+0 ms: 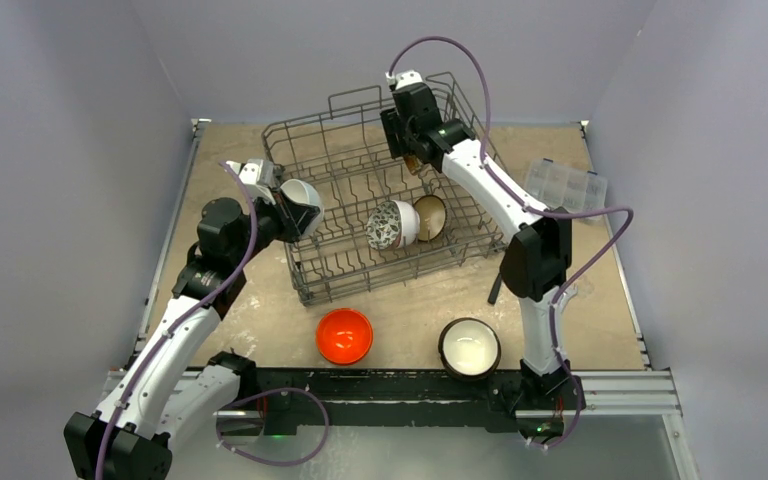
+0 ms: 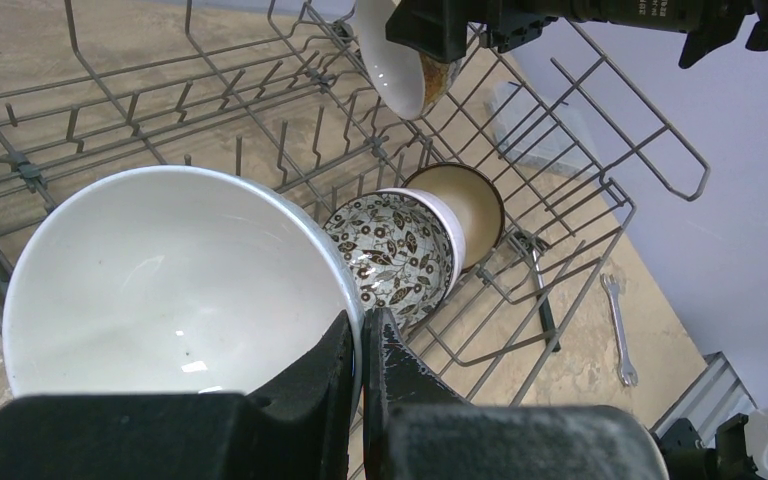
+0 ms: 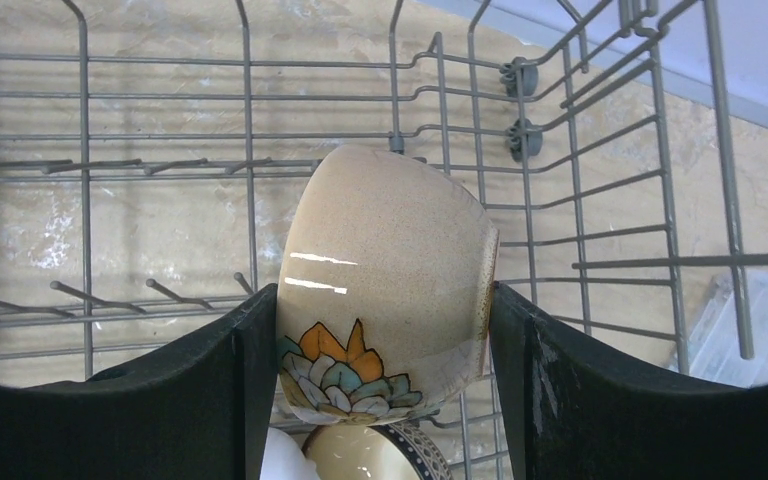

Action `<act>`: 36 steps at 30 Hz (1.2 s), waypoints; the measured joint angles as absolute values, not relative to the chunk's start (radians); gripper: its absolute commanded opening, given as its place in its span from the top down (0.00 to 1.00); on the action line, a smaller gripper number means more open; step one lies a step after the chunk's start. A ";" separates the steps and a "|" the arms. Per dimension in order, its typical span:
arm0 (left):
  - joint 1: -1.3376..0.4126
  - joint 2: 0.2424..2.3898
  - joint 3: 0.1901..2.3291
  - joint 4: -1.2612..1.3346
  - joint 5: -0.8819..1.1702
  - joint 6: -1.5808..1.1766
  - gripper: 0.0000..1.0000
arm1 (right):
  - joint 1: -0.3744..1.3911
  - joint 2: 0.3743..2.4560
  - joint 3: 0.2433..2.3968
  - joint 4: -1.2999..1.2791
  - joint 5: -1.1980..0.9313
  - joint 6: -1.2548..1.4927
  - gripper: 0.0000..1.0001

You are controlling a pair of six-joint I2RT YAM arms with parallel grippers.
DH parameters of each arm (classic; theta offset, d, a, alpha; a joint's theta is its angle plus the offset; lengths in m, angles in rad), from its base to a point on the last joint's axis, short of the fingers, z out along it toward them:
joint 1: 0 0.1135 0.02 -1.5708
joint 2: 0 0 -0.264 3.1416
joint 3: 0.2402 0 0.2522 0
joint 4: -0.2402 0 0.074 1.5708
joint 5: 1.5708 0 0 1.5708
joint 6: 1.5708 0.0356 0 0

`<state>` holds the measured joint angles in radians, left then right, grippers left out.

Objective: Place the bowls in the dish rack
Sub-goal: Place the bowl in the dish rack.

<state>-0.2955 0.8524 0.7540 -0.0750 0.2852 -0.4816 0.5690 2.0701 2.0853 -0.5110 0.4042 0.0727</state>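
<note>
**Item 1. Left pincer (image 1: 282,205):** shut tight on the rim of the white bowl (image 2: 170,280), one finger inside and one outside. The bowl hangs off to its side, over the near-left edge of the dish rack (image 1: 340,190).
Risk: the thin rim grip lets the bowl swing or slip, and it may knock the rack's top wire on the way in.

**Item 2. Right pincer (image 3: 385,340):** jaws wide, clamped across the beige flower-painted bowl (image 3: 390,240), which is tilted on its side above the rack's tines.
Risk: the glazed, curved walls could slide out. The patterned bowl (image 2: 395,255) and brown bowl (image 2: 465,205) stand on edge in the rack just below and toward the arm's base, so a drop could chip them.

**Item 3. Both arms:** over one rack, so they could collide.

**Item 4. Still on the tabletop, toward the table's near edge:** the orange bowl (image 1: 345,335) and the dark bowl with a cream inside (image 1: 470,347).
</note>
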 measured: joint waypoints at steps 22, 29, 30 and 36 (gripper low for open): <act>-0.295 0.852 0.753 -0.075 0.285 -0.487 1.00 | 0.574 2.201 2.135 -0.428 0.314 -0.053 1.00; -0.295 0.853 0.753 -0.073 0.285 -0.488 1.00 | 0.577 2.241 2.135 -0.419 0.320 -0.068 0.32; -0.295 0.853 0.753 -0.072 0.285 -0.488 1.00 | 0.577 2.241 2.135 -0.419 0.320 -0.067 0.20; -0.295 0.859 0.753 -0.058 0.290 -0.501 1.00 | 0.577 2.230 2.127 -0.424 0.319 -0.043 0.01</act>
